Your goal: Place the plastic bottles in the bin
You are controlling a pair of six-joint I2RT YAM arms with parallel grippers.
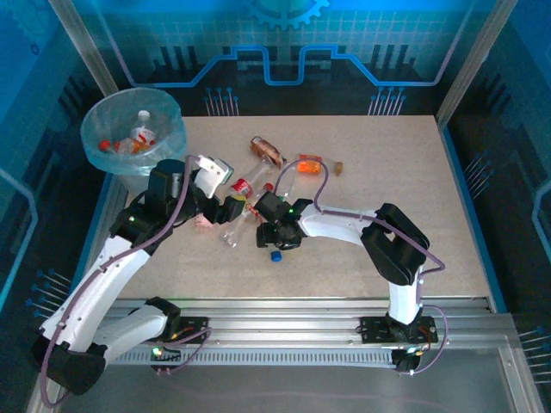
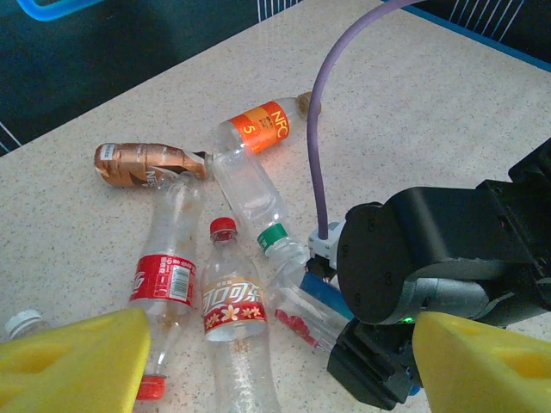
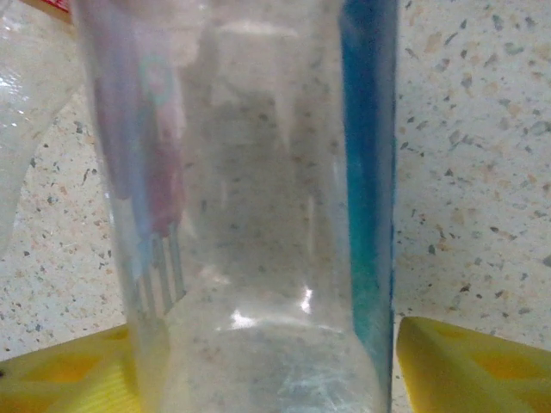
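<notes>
Though indistinct overhead, right gripper (image 3: 267, 366) close-up astride clear bottle (image 3: 250, 215), grip unclear; left gripper (image 2: 280, 361) wide, empty.

table (image 1: 413, 224): beige speckled top, centre | back wall (image 1: 172, 43): blue panel, circuit lines, gear motif, 12 o'clock | posts (image 1: 82, 43): pale metal, 11 and 1 o'clock | rail (image 1: 293, 331): grooved aluminium, 6 o'clock | light: blue cast

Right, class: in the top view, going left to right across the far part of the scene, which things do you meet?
bin → brown bottle → orange-label bottle. The heaped bottles in the middle overlap one another, so they are left out.
</notes>
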